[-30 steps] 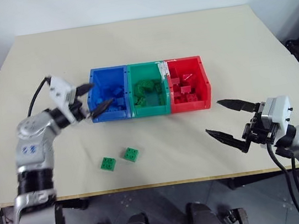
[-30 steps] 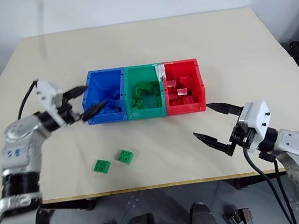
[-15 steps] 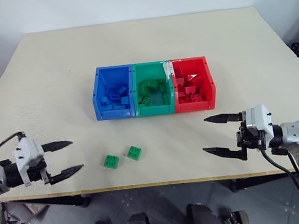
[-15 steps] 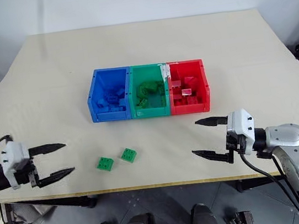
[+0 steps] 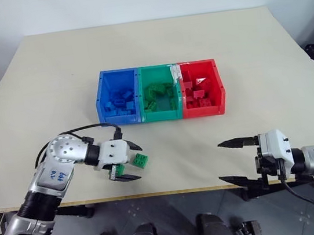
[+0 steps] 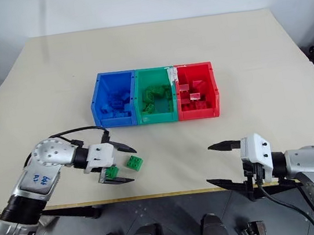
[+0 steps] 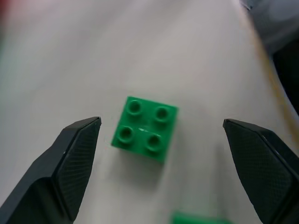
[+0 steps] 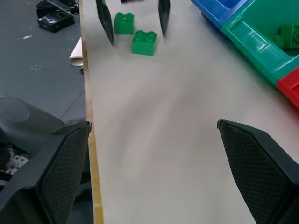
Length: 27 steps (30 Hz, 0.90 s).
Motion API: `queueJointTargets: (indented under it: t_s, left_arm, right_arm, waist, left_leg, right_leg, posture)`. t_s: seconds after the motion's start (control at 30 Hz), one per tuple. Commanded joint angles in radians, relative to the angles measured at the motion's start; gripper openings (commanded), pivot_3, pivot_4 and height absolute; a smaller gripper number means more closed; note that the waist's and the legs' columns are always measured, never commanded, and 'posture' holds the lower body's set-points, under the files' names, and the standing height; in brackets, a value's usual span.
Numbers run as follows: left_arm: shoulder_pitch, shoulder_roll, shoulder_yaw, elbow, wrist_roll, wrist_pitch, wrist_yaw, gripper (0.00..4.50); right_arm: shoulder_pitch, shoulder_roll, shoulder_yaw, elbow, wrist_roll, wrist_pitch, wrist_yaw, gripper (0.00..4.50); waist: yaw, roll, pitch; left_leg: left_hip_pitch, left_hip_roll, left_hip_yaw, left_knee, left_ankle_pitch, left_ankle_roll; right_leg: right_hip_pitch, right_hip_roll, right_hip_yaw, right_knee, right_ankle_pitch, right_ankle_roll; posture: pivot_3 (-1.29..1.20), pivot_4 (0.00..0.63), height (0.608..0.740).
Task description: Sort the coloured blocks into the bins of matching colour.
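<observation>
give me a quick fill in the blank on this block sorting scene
1. The two loose blocks on the table are both ____.
2. The middle bin is ____.
3. The left gripper has its fingers ____ around a block.
4. The ____ gripper is by the table's front edge, far from any block.

Missing: green; green; open; right

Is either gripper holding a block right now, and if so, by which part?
Nothing is held. The left gripper is open around a green block lying on the table, fingers clear of it. The right gripper is open and empty.
</observation>
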Motion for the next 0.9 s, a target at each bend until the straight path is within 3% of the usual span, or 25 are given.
queueJointTargets:
  t_s: [0.03, 0.17, 0.4, 0.6, 0.77, 0.9]
  left_arm:
    - [-0.029, -0.017, -0.013, 0.044, 0.027, -0.020, 0.004, 4.47]
    - [-0.059, -0.055, -0.021, 0.083, 0.013, 0.003, -0.011, 3.60]
    - [-0.075, -0.076, 0.003, 0.121, 0.002, -0.009, -0.012, 1.51]
    - [-0.184, -0.206, 0.107, 0.144, -0.106, 0.124, 0.100, 1.50]
    - [-0.470, -0.378, 0.156, 0.457, -0.034, 0.027, 0.345, 1.50]
    - [-0.557, -0.426, 0.166, 0.614, -0.018, -0.008, 0.394, 1.50]
  right_arm:
    - [0.027, 0.007, -0.032, -0.061, 0.014, 0.014, -0.038, 4.50]
    - [0.053, 0.006, -0.042, -0.087, 0.020, 0.024, -0.062, 4.50]
    - [0.082, 0.019, -0.056, -0.100, 0.019, 0.011, -0.083, 4.50]
    - [0.081, 0.097, -0.105, -0.121, 0.073, 0.036, -0.187, 4.50]
    - [0.044, 0.268, -0.185, -0.123, 0.042, -0.043, -0.400, 4.50]
    - [0.062, 0.282, -0.176, -0.137, 0.019, -0.051, -0.416, 4.50]
  waist:
    - [-0.001, 0.000, 0.000]
    - [0.005, 0.000, 0.000]
    - [0.009, 0.000, 0.000]
    - [0.016, -0.001, 0.001]
    - [0.016, -0.004, 0.000]
    - [0.004, -0.003, 0.000]
  left_leg:
    - [0.000, 0.000, 0.000, 0.000, 0.000, 0.000]
    - [0.000, 0.000, 0.000, 0.001, 0.000, 0.000]
    - [0.000, 0.000, 0.000, 0.002, 0.000, 0.000]
    - [-0.001, 0.000, -0.001, 0.004, 0.000, 0.000]
    - [-0.001, -0.001, -0.002, 0.005, 0.000, 0.000]
    - [0.000, -0.002, -0.001, 0.001, 0.000, 0.000]
  right_leg:
    - [0.000, 0.000, 0.000, 0.000, 0.000, 0.000]
    - [0.001, 0.000, 0.000, 0.000, 0.000, 0.000]
    - [0.001, 0.000, 0.000, 0.000, 0.000, 0.000]
    - [0.001, 0.000, 0.000, 0.000, 0.000, 0.001]
    - [0.001, 0.000, -0.001, 0.000, 0.001, 0.001]
    - [0.002, -0.001, 0.000, 0.000, 0.001, 0.002]
  posture:
    - [0.00, 0.150, 0.740]
    - [0.00, 0.150, 0.740]
    - [0.00, 0.150, 0.740]
    - [0.00, 0.150, 0.740]
    - [0.00, 0.150, 0.740]
    - [0.00, 0.150, 0.740]
